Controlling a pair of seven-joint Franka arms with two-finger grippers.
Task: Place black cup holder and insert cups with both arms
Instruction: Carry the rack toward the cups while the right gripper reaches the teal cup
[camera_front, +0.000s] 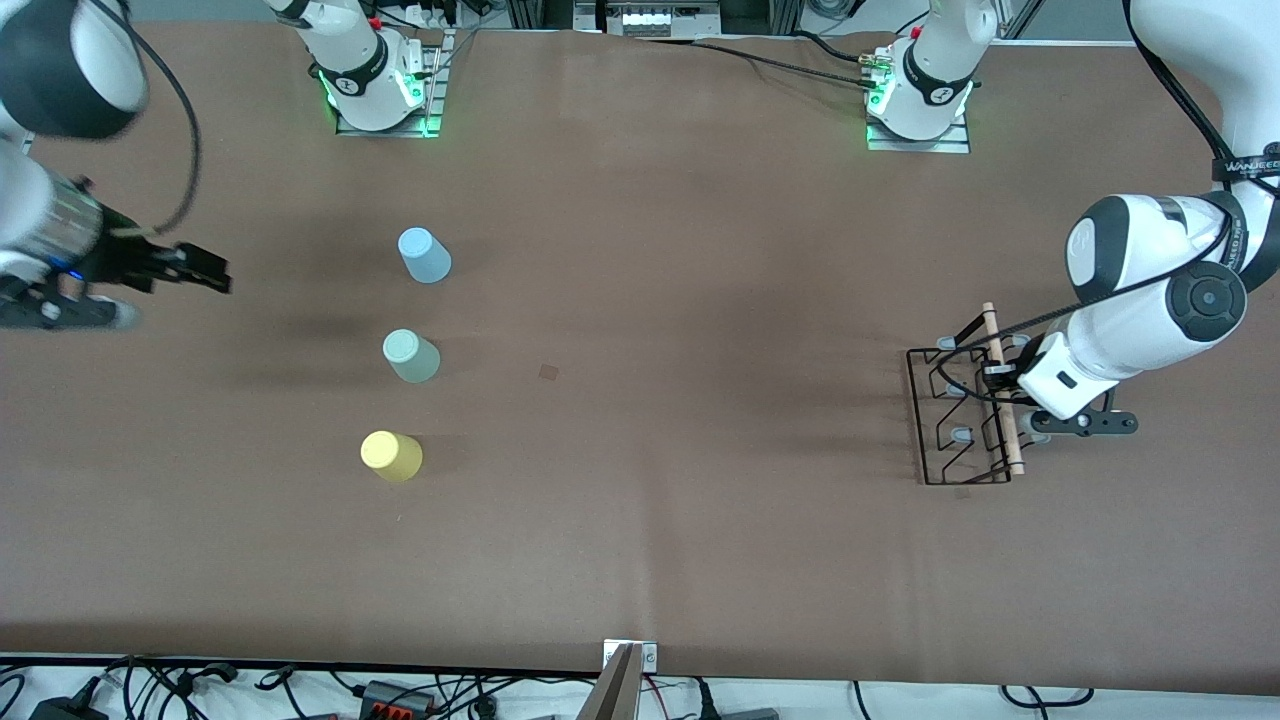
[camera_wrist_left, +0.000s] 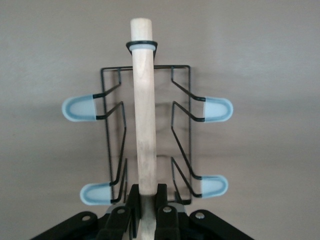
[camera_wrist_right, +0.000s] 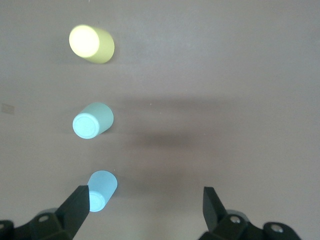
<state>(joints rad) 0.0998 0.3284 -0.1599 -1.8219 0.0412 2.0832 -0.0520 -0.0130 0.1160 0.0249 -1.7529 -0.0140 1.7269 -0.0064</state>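
The black cup holder stands on the brown table at the left arm's end, with its grey-tipped prongs sticking out to both sides. My left gripper is shut on its wooden rod handle, with one black finger on each side of the rod. The light blue cup, pale green cup and yellow cup stand in a row toward the right arm's end. My right gripper is open and empty in the air over the table beside the light blue cup. The right wrist view also shows the pale green cup and yellow cup.
The two arm bases stand along the table's edge farthest from the front camera. A small dark mark lies mid-table. A metal bracket and cables sit at the nearest edge.
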